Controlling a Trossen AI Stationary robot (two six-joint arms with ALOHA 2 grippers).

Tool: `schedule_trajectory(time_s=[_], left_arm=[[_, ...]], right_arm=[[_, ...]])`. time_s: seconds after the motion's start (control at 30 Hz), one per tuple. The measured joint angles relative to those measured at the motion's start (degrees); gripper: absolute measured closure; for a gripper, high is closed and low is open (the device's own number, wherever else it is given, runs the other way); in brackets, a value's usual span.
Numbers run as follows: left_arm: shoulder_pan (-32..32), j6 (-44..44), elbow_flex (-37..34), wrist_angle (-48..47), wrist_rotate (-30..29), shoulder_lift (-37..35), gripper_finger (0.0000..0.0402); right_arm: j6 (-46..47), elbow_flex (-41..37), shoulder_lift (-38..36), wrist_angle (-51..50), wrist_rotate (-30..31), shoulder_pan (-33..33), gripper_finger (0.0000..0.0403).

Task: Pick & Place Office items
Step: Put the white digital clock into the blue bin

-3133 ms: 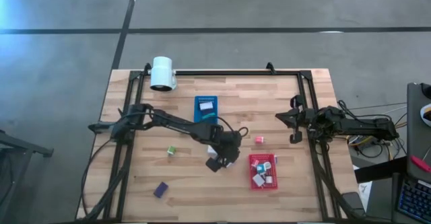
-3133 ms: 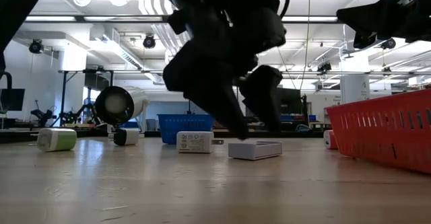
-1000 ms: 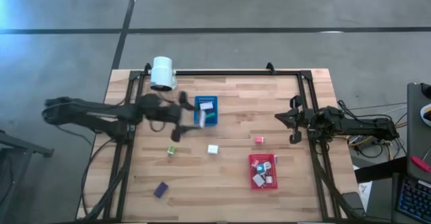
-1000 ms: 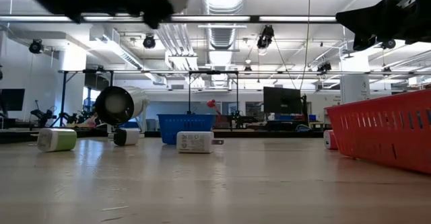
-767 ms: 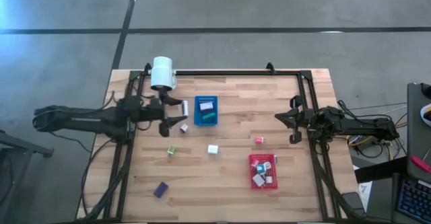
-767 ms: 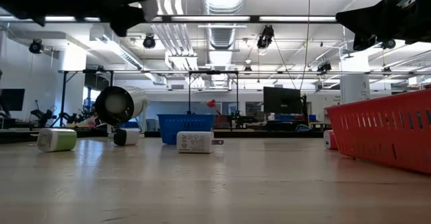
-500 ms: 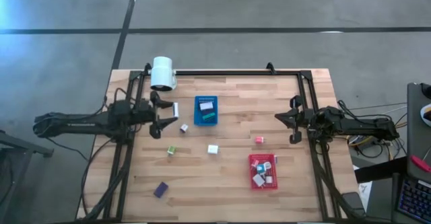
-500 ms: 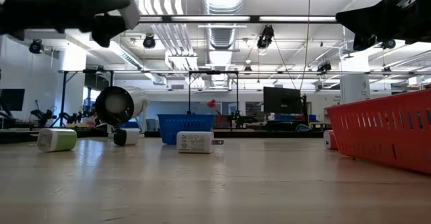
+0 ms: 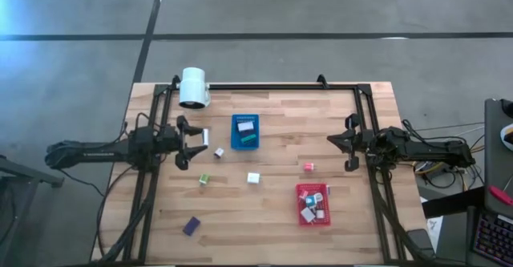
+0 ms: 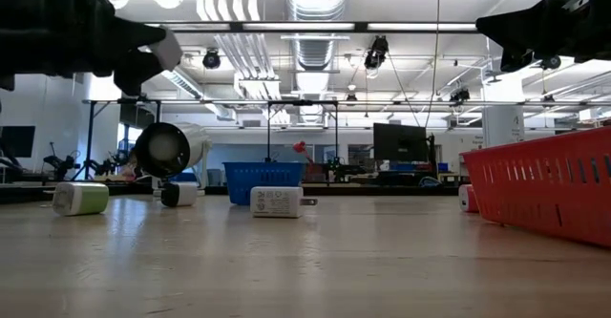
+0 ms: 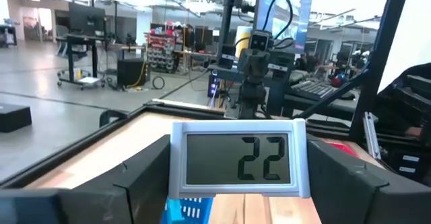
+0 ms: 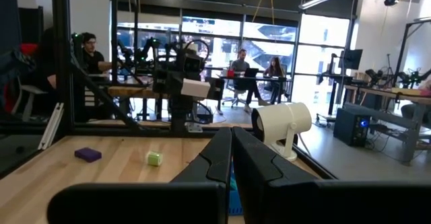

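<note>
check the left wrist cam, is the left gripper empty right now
No, the left gripper holds a small white digital display reading 22 between its fingers.

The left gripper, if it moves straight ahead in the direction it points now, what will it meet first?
Probably the blue tray. The left gripper, shut on a small display reading 22, points across the table toward it. Its height is unclear, so it might pass above.
</note>
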Motion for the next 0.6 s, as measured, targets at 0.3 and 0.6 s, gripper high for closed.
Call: schedule_trajectory(time_s=[0.3, 0.6], left_arm=[[0.0, 3.4, -0.4, -4.7, -5.7, -1.8, 0.0118], [0.0, 5.2, -0.4, -6.5, -6.4, -1.8, 0.0118]], right_arm=[[-0.2, 0.0, 0.0, 0.0, 0.0, 0.0, 0.0394], [-0.6, 0.0, 0.0, 0.0, 0.0, 0.0, 0.0394]])
